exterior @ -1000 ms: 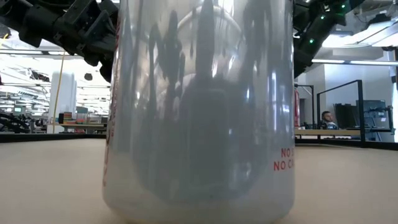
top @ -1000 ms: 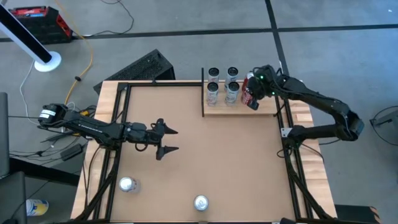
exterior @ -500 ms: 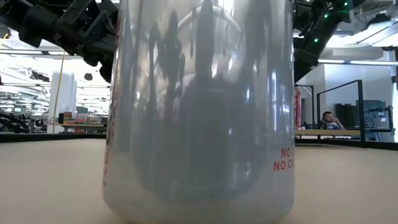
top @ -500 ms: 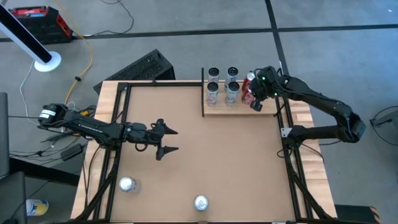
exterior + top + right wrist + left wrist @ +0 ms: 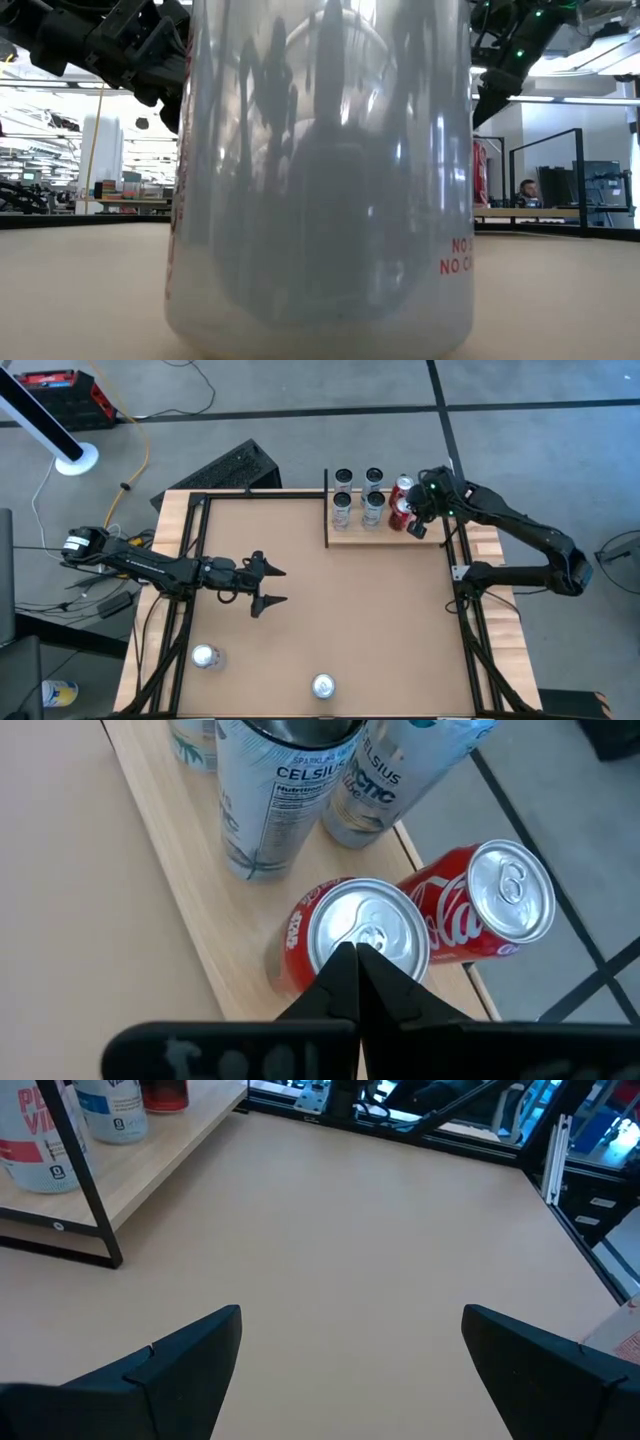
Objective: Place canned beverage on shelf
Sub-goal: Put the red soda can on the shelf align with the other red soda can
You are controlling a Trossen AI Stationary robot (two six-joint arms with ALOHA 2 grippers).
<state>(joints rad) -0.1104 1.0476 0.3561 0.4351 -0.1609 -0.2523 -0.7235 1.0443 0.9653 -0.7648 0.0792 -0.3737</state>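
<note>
The shelf (image 5: 386, 532), a pale plank with a black rail at its left end, lies at the table's far right. On it stand several pale cans (image 5: 343, 510) and two red cans, the nearer one (image 5: 398, 512) upright, the other (image 5: 404, 487) behind it. My right gripper (image 5: 417, 527) is shut and hovers just right of the nearer red can; in the right wrist view its tips (image 5: 355, 960) show above that can's silver top (image 5: 368, 932). My left gripper (image 5: 276, 586) waits open over the table's left half, nothing between its fingers (image 5: 350, 1370).
Two silver cans stand upright on the brown tabletop near its front edge, one at the left (image 5: 205, 656) and one in the middle (image 5: 322, 685); the latter fills the low view (image 5: 320, 180). Black frame rails (image 5: 462, 575) run along the table's sides. A black wedge-shaped box lies beyond the far edge.
My right gripper, still shut, has drawn back toward the table's right edge and slightly up, off the nearer red can. Both red cans now show more fully on the shelf and stand where they were.
</note>
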